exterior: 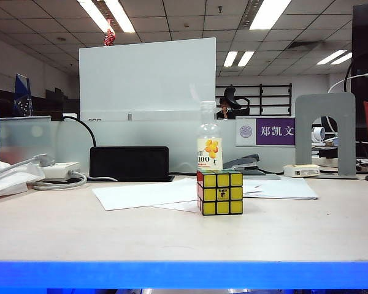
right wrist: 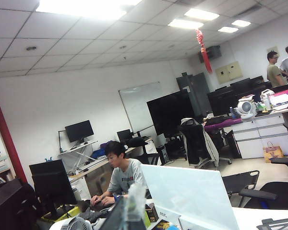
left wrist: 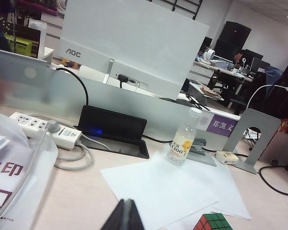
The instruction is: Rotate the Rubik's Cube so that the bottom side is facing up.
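The back of a white monitor (left wrist: 134,48) reads "AOC" in the left wrist view, and a purple nameplate (exterior: 275,131) on the frosted divider carries white Chinese characters. The clear bottle (exterior: 209,138) wears a yellow-and-orange label printed "100". Just in front of that bottle stands the Rubik's Cube (exterior: 220,192), upright on the pale tabletop (exterior: 172,233) at the edge of some white paper sheets (exterior: 147,195), its yellow face with a dark logo on the centre square turned to the exterior camera, a red face on its left side and green on top. Beside the bottle lie a grey stapler (exterior: 243,164) and a grey metal bookend (exterior: 325,131); further left of it sit a black flip-up socket box (exterior: 129,163) and a white power strip (left wrist: 45,128) with coiled cable. The left gripper (left wrist: 124,218) hangs above the paper, clear of the cube, its dark fingers nearly closed. The right gripper (right wrist: 127,213) is raised towards the office, blurred at the frame's edge, clenched and empty. Behind is an open office with ceiling strip lights.
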Motion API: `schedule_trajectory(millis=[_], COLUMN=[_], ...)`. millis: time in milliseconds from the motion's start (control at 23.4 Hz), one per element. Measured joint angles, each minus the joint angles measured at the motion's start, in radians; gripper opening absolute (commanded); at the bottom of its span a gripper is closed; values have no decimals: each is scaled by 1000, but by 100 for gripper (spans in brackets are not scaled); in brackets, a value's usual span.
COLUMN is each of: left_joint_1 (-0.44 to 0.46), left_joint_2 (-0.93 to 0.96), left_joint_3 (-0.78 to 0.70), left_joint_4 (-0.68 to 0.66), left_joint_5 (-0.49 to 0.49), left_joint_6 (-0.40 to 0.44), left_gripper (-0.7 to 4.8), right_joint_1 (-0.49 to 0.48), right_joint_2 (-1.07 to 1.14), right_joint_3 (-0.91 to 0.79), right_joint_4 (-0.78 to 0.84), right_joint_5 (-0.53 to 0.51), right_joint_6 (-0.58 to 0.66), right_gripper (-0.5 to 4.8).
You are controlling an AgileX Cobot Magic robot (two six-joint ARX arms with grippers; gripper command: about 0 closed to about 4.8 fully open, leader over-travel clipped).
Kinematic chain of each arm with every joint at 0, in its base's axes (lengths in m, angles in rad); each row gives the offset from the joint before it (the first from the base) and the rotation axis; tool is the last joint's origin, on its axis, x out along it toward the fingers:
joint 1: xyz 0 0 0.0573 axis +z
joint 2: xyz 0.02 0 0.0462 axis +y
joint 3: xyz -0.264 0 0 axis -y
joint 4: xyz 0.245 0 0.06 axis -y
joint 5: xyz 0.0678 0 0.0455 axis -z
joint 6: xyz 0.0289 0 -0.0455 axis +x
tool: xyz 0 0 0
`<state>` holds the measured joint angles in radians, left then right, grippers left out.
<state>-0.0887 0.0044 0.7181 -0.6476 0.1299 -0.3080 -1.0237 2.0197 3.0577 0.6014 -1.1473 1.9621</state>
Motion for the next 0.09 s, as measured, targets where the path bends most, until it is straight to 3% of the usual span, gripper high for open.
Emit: schedule_trajectory(millis=[85], left_joint_1=[0], left_joint_2=[0], left_joint_3=[0], left_joint_4=[0], left_joint_5=[1], left_joint_6=[0], left_gripper=[-5], right_joint_1=[1], right_joint_2=[4], right_joint_3=[7], right_joint_4=[-9], right_joint_5=[-3], right_joint_6=[0], right_gripper=[-6])
